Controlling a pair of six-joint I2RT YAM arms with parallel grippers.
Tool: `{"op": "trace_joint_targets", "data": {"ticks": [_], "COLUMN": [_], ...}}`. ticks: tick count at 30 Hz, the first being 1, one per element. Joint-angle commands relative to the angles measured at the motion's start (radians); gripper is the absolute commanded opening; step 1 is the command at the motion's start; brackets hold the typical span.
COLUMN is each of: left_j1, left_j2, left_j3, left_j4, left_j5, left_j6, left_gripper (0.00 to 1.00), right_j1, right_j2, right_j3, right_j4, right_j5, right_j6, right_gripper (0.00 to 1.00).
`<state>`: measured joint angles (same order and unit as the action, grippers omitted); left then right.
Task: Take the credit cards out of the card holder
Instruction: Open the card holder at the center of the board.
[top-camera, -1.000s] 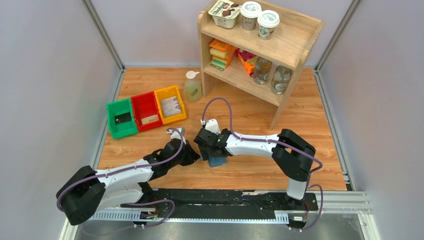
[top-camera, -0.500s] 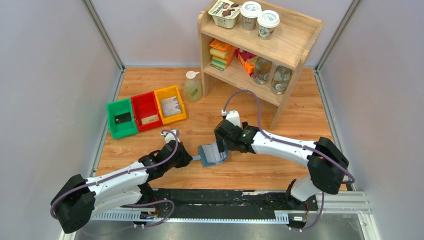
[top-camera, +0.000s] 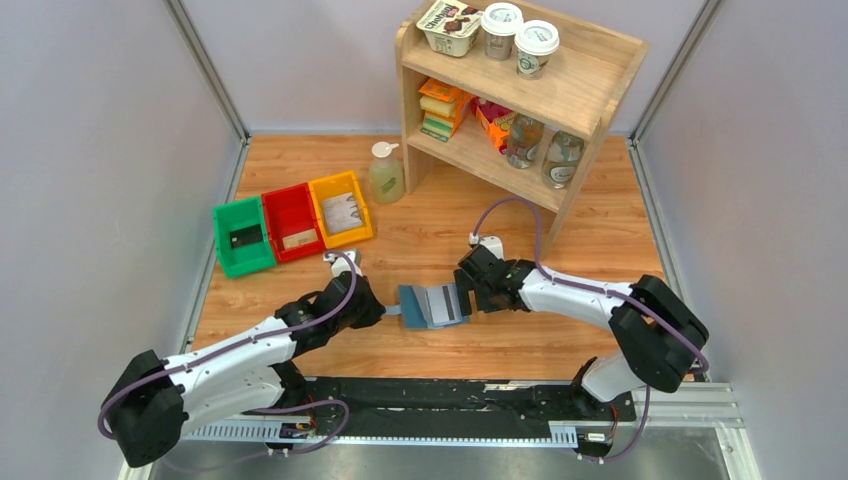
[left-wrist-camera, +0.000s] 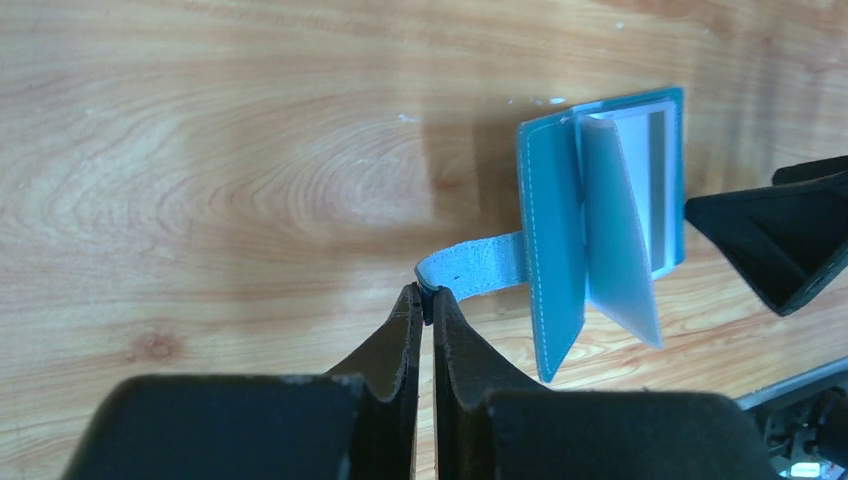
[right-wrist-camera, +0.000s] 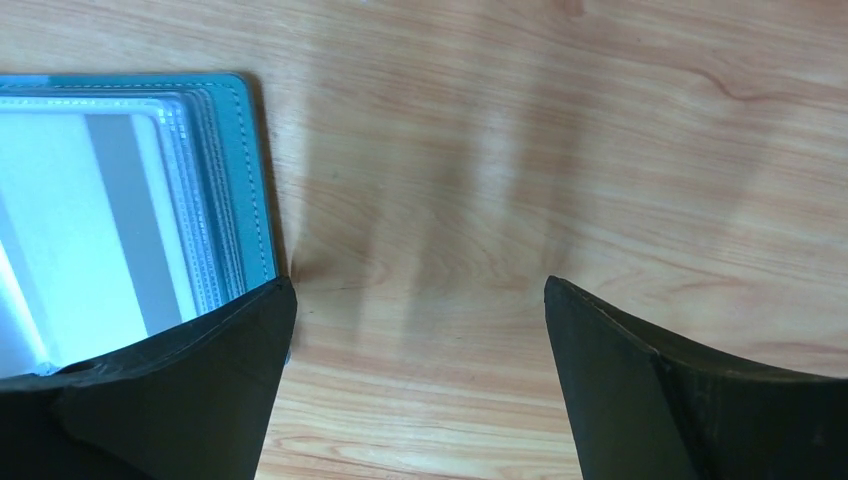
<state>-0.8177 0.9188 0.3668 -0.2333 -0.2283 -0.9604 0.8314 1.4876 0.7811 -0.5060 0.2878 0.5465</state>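
Wooden table (top-camera: 600, 230): open card holder (top-camera: 432, 305) between left tool (left-wrist-camera: 424, 300) pinching strap (left-wrist-camera: 475, 268), right tool (right-wrist-camera: 420, 285) spread.

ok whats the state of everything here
card holder, open, a striped card in its sleeve
left fingers, shut on the holder's strap
right fingers, open at the holder's edge
bins, a loose card in each
bottle, upright

Overhead, two close wrist views; common card holder (top-camera: 432, 305)
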Motion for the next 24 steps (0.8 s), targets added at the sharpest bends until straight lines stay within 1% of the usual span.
{"op": "trace_joint_targets", "data": {"ticks": [1, 7, 10, 12, 14, 15, 18, 21, 22, 23, 24], "left_j1": [0.000, 0.000, 0.000, 0.002, 0.000, 0.000, 0.000, 0.000, 0.002, 0.000, 0.000], "left_j2": [0.025, 0.066, 0.087, 0.095, 0.100, 0.104, 0.106, 0.107, 0.109, 0.109, 0.109], "left_j3": [0.064, 0.096, 0.113, 0.113, 0.113, 0.113, 0.104, 0.089, 0.086, 0.083, 0.083], "left_j4": [-0.026, -0.038, -0.049, -0.058, -0.070, -0.075, -0.101, -0.112, -0.115, -0.115, -0.118], "left_j5": [0.004, 0.026, 0.029, 0.021, 0.011, 0.004, -0.014, -0.029, -0.029, -0.029, -0.034], "left_j6": [0.034, 0.054, 0.060, 0.057, 0.048, 0.045, 0.031, 0.020, 0.017, 0.015, 0.014], "left_gripper": [0.00, 0.00, 0.00, 0.00, 0.00, 0.00, 0.00, 0.00, 0.01, 0.07, 0.10], "right_j1": [0.002, 0.002, 0.002, 0.002, 0.000, 0.000, 0.002, -0.002, 0.000, -0.002, -0.002], "right_j2": [-0.053, -0.156, -0.193, -0.197, -0.187, -0.176, -0.135, -0.104, -0.089, -0.078, -0.067], "right_j3": [0.006, 0.041, 0.052, 0.047, 0.046, 0.046, 0.046, 0.037, 0.037, 0.035, 0.033], "right_j4": [0.095, 0.054, 0.087, 0.125, 0.167, 0.184, 0.233, 0.290, 0.306, 0.319, 0.330], "right_j5": [-0.042, -0.036, -0.078, -0.111, -0.147, -0.168, -0.229, -0.271, -0.321, -0.337, -0.349], "right_j6": [-0.033, -0.049, -0.068, -0.071, -0.066, -0.063, -0.056, -0.049, -0.046, -0.046, -0.046], "right_gripper": [0.98, 0.96, 0.94, 0.90, 0.83, 0.76, 0.60, 0.51, 0.50, 0.49, 0.47]}}
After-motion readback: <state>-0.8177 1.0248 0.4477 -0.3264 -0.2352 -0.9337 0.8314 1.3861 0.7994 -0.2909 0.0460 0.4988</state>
